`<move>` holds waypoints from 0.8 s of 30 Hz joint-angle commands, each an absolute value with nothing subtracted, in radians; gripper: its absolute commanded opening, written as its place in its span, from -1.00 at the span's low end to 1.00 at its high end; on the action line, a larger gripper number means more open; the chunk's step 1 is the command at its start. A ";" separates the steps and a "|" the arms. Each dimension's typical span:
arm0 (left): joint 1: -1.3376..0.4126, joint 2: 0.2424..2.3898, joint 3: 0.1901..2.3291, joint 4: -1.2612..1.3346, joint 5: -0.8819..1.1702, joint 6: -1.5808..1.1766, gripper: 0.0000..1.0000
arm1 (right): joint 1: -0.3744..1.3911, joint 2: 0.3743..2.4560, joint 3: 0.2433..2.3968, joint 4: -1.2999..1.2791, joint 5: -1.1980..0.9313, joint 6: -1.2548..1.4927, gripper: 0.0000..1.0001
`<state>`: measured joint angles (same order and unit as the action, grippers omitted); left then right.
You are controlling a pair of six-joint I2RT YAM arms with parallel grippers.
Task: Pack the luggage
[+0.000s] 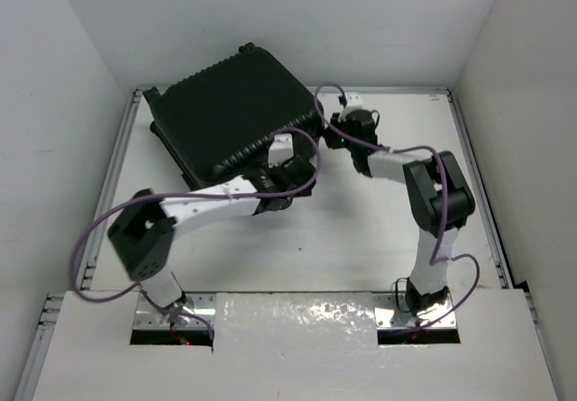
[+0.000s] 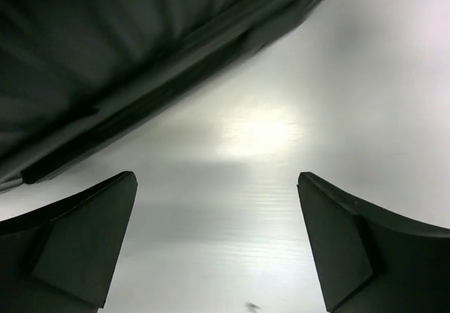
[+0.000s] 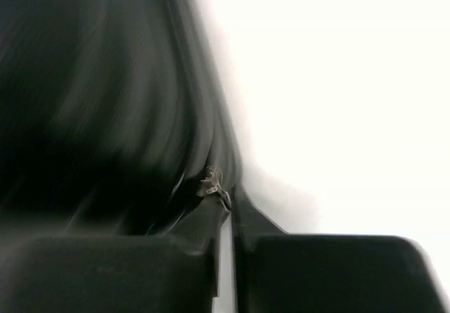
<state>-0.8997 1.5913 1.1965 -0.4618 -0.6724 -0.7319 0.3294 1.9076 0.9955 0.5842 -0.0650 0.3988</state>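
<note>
The luggage (image 1: 230,108) is a black ribbed hard-shell suitcase lying shut at the back left of the white table (image 1: 361,230). My left gripper (image 1: 290,153) hovers at its near right corner. In the left wrist view the left gripper (image 2: 216,183) stands open over bare table with nothing between the fingers, and the luggage's edge (image 2: 140,81) is up left. My right gripper (image 1: 329,135) is at the luggage's right side. In the right wrist view it (image 3: 228,200) is shut on a small metal zipper pull (image 3: 213,184) at the shell's seam (image 3: 204,137).
White walls enclose the table on the left, back and right. Metal rails (image 1: 113,180) (image 1: 476,180) run along the table's side edges. Purple cables (image 1: 315,104) loop over both arms. A shiny foil strip (image 1: 297,315) lies between the arm bases.
</note>
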 commanded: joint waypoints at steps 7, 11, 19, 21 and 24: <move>-0.903 1.792 1.299 -0.416 -0.707 -0.508 0.81 | 0.172 1.856 1.023 0.531 -0.136 0.388 0.42; -0.922 1.799 1.261 -0.305 -0.629 -0.275 0.67 | 0.164 1.824 0.944 0.557 -0.208 0.400 0.45; -0.930 1.819 1.246 -0.203 -0.686 -0.068 0.61 | 0.123 1.842 0.862 0.653 -0.278 0.515 0.45; -0.919 1.838 1.243 -0.167 -0.698 -0.037 0.56 | 0.121 1.830 0.847 0.669 -0.287 0.523 0.45; -0.879 1.862 1.241 -0.123 -0.678 -0.005 0.47 | 0.118 1.801 0.828 0.669 -0.287 0.519 0.45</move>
<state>-0.9142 1.8359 1.2438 -0.2165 -0.6685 -0.0940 0.1238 1.8603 0.8368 0.5854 -0.2562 0.4965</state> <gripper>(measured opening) 0.745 0.724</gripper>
